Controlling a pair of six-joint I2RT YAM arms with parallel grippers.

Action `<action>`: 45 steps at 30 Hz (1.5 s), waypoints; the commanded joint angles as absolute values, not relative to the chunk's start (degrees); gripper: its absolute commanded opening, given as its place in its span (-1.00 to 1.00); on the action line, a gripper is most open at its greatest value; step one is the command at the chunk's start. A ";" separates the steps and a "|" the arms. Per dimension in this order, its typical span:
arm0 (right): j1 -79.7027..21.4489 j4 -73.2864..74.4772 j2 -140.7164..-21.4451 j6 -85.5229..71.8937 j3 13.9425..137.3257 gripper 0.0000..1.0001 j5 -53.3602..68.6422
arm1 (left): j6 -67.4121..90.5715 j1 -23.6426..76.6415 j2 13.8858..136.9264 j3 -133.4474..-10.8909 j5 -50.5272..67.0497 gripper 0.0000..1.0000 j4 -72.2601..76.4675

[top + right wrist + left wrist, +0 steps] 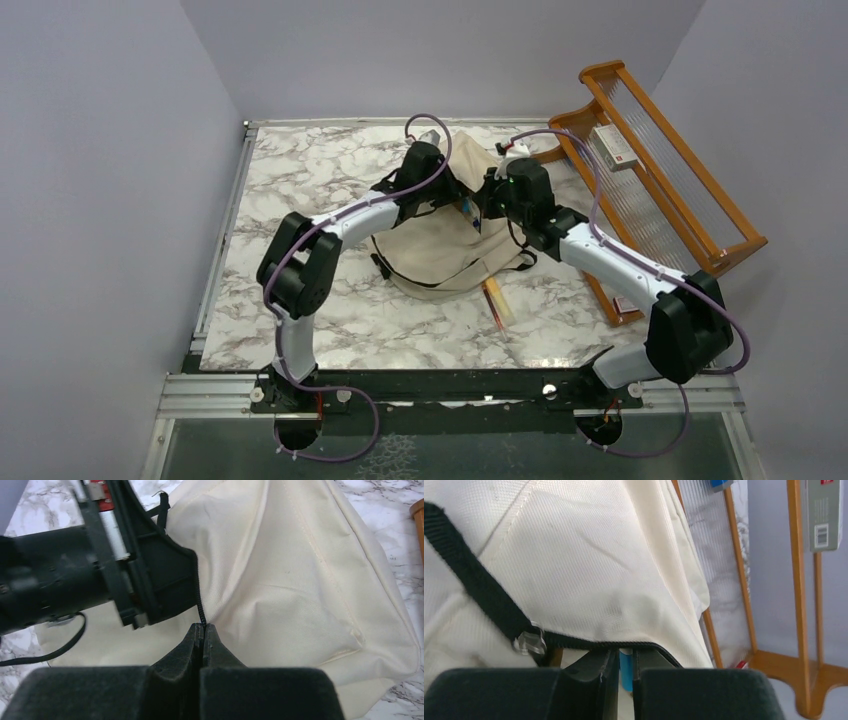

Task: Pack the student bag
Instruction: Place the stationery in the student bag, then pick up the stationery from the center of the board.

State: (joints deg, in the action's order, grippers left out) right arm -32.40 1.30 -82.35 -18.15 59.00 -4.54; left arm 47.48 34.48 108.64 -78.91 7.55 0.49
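Observation:
The student bag (440, 250), cream fabric with black straps, lies in the middle of the marble table, its top pulled up between my two arms. My left gripper (458, 200) is just opening at the bag's black zipper edge (589, 643). A sliver of something blue (626, 670) shows in the thin gap between its fingers (625, 652). My right gripper (202, 626) faces it from the right, shut on the same black zipper edge (200, 607). The bag's inside is mostly hidden.
A wooden rack (680, 180) stands at the right edge of the table with a grey box (612, 147) on it. An orange pencil-like item (496, 303) lies on the table just in front of the bag. Walls close in on the left and at the back.

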 commanded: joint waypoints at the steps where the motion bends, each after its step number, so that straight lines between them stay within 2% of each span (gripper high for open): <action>1: -32.43 0.53 -83.21 -19.51 61.00 -0.99 -2.21 | 49.22 33.88 114.61 -83.51 8.98 -0.63 8.27; 3: -32.43 0.47 -83.50 -19.64 61.00 -0.99 -1.88 | 49.73 33.93 116.05 -84.56 10.11 -0.40 9.34; 6: -32.43 0.47 -83.63 -19.60 61.25 -0.99 -1.51 | 49.59 33.88 115.21 -83.97 10.61 -0.17 9.97; 10: -32.43 0.50 -83.46 -19.53 61.08 -0.99 -1.96 | 47.55 33.74 111.13 -80.63 10.02 0.06 9.07; 12: -32.43 0.47 -83.59 -19.36 61.23 -0.99 -2.18 | 46.20 33.66 108.37 -78.51 9.67 0.11 8.32; 19: -32.43 0.48 -83.74 -18.10 61.60 -0.99 -3.46 | 42.81 33.62 95.69 -68.84 6.82 0.15 4.46; 24: -32.43 0.50 -84.52 -17.26 62.32 -0.99 -3.61 | 43.67 34.41 83.75 -57.56 3.06 0.16 2.33; 27: -32.43 0.72 -85.04 -16.81 63.04 -0.99 -3.65 | 44.98 37.92 76.54 -50.81 -1.97 0.15 0.60; 31: -32.43 0.86 -85.12 -16.07 63.19 -0.99 -4.24 | 48.11 48.10 71.01 -45.97 -11.24 0.15 -4.23; 37: -32.43 0.76 -84.76 -16.40 62.21 -0.99 -4.43 | 53.05 60.85 76.44 -45.18 -17.22 0.11 -4.38; 45: -32.43 1.64 -84.00 -17.05 61.53 -0.99 -3.56 | 49.04 66.81 93.42 -57.04 -17.57 0.00 -5.84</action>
